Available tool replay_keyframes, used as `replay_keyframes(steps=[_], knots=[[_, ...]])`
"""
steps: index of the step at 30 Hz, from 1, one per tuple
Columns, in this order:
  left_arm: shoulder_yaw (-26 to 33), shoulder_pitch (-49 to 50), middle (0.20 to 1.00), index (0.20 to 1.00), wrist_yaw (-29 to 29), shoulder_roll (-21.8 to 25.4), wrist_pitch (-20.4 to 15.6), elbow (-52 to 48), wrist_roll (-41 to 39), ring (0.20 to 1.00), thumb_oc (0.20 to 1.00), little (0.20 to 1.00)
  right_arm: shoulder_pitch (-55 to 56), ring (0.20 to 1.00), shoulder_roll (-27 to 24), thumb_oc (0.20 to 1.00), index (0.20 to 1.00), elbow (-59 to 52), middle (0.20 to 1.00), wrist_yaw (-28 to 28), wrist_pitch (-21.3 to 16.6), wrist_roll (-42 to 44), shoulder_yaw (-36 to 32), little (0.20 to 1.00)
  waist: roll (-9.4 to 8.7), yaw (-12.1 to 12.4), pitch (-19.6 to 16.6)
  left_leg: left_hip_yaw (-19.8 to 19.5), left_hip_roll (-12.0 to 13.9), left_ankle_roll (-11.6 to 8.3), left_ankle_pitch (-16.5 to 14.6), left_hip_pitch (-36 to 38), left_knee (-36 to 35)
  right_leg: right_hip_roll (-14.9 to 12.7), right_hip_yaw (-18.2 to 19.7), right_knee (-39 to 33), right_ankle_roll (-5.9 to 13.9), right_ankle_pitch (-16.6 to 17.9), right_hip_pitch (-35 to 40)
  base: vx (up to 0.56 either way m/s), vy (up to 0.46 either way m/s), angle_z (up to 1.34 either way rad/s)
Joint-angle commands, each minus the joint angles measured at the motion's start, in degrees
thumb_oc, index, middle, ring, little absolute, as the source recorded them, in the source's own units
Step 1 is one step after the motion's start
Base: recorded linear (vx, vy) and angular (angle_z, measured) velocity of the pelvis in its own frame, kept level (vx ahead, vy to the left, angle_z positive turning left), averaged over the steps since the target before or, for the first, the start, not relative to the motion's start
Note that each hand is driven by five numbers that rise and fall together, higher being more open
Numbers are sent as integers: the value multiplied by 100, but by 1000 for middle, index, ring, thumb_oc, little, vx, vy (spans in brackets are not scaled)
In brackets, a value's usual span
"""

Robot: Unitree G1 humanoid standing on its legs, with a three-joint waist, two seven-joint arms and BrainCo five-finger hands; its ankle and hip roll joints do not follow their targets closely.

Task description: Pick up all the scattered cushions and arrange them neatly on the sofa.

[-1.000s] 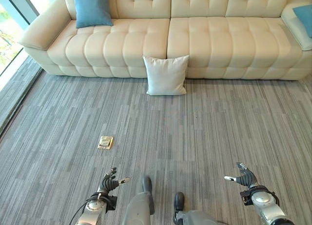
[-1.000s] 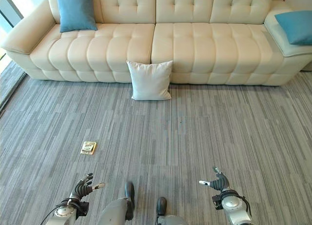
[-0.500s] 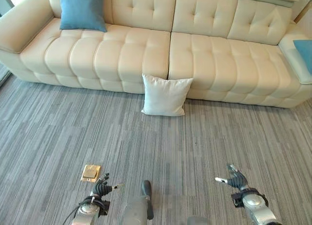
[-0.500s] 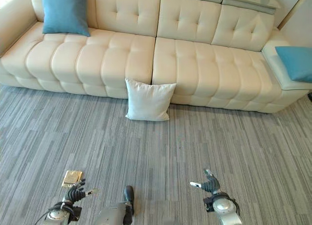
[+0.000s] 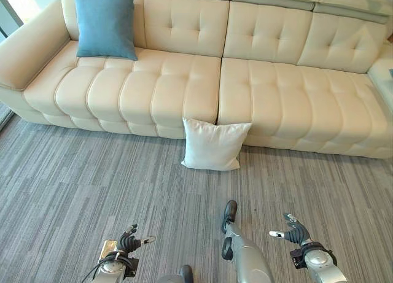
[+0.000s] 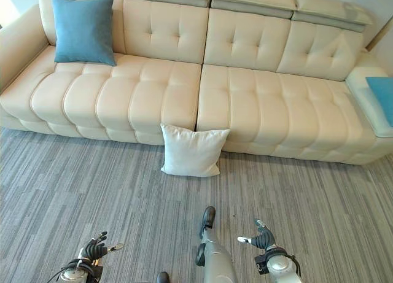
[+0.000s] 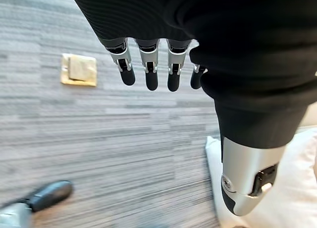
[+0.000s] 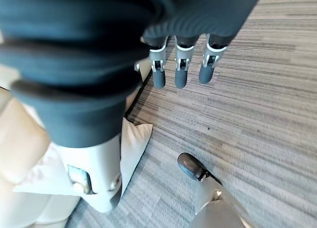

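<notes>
The white cushion (image 5: 213, 145) stands on the carpet (image 5: 73, 172), propped against the sofa (image 5: 153, 86) front at 12 o'clock, so it needs lifting. Left robot hand (image 5: 130, 240) and right robot hand (image 5: 293, 233) hang spread and empty, free to grasp. A blue cushion (image 5: 105, 24) already leans at 10 o'clock.

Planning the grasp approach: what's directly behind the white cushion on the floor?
The white cushion stands on the carpet, leaning against the sofa front, just at the seam between its two seat sections. The sofa base behind it is only partly covered, and the cream sofa front shows on either side.
</notes>
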Motion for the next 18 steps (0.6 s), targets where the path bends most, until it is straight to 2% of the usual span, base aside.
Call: replay_keyframes(steps=[1,3,4,5,6,7,8,9,10,12,13,14,15,18], knots=[[137,62,1000,1000,-32,164,-178,-335,230,1000,1000,1000,-145,1000,-355,1000,1000,-276,1000,37,-143,-56,-97,1000,106,-105,-117,1,266,-443,146,9,846,-88,283,131,308,286,-39,442,-275,40],[44,-12,1000,1000,0,127,-168,-321,199,1000,1000,1000,-188,1000,-446,1000,1000,-298,1000,-43,-169,-31,-118,1000,120,-111,-51,-22,557,-670,944,-623,2296,-4,298,262,65,177,148,295,-331,22],[44,-14,1000,1000,0,130,-169,-320,199,1000,1000,1000,-190,1000,-443,1000,1000,-298,1000,-43,-169,-31,-118,1000,102,-128,-67,-39,537,-667,959,-652,2297,-28,290,257,66,186,131,367,-433,4],[23,-54,1000,1000,33,87,-177,-352,10,1000,1000,1000,-247,1000,-554,1000,1000,-348,1000,-121,-167,113,-122,1000,125,-61,0,240,897,-596,1462,-1336,3353,165,273,281,-320,-254,456,261,-271,0],[23,-55,1000,1000,33,87,-178,-352,10,1000,1000,1000,-247,1000,-554,1000,1000,-348,1000,-121,-167,114,-122,1000,129,-62,-4,237,903,-598,1456,-1346,3364,169,270,284,-322,-256,451,473,-354,-15],[-19,-126,1000,1000,20,50,-191,-333,-63,1000,1000,1000,-312,1000,-605,1000,1000,-333,1000,-128,-170,160,-119,1000,114,21,25,348,716,-430,1087,-1783,3240,206,371,256,-356,-442,667,206,-83,-40],[-20,-127,1000,1000,20,49,-192,-332,-63,1000,1000,1000,-312,1000,-606,1000,1000,-333,1000,-128,-170,161,-120,1000,121,24,27,348,723,-429,1077,-1786,3252,211,371,260,-356,-445,665,425,-114,-53],[-69,-141,1000,1000,-17,32,-207,-386,-41,1000,1000,1000,-328,1000,-643,1000,1000,-329,1000,-149,-178,153,-163,1000,107,78,49,618,702,-343,821,-2147,2773,175,382,253,-322,-619,871,220,-29,-54],[-70,-141,1000,1000,-17,32,-207,-387,-41,1000,1000,1000,-327,1000,-644,1000,1000,-329,1000,-149,-178,153,-164,1000,108,84,53,623,704,-342,815,-2141,2776,177,386,258,-321,-623,873,307,-16,-24],[-77,-138,1000,1000,-21,48,-205,-411,-34,1000,1000,1000,-350,1000,-662,1000,1000,-319,1000,-175,-179,144,-170,1000,122,160,92,719,641,-308,765,-2450,2093,216,428,319,-312,-785,1032,183,25,-15],[-78,-138,1000,1000,-21,48,-205,-412,-34,1000,1000,1000,-350,1000,-662,1000,1000,-318,1000,-175,-179,144,-170,1000,119,163,98,724,637,-306,766,-2436,2084,212,432,325,-310,-790,1037,319,31,-22],[-37,-121,1000,1000,10,78,-184,-428,-45,1000,1000,1000,-369,1000,-661,1000,1000,-277,1000,-228,-170,131,-177,1000,156,274,133,589,624,-384,1104,-2607,1360,350,492,315,-323,-916,1311,344,35,-16],[-11,-110,1000,1000,39,94,-181,-410,-38,1000,1000,1000,-362,1000,-653,1000,1000,-240,1000,-261,-166,119,-184,1000,184,315,144,533,647,-471,1375,-2718,1120,429,502,319,-328,-996,1441,444,47,-18],[58,-69,1000,1000,73,103,-140,-323,-54,1000,1000,1000,-299,1000,-582,1000,1000,-192,1000,-303,-103,76,-225,1000,179,420,80,477,703,-575,1676,-2895,819,514,670,321,-312,-1185,1821,359,102,-20]])
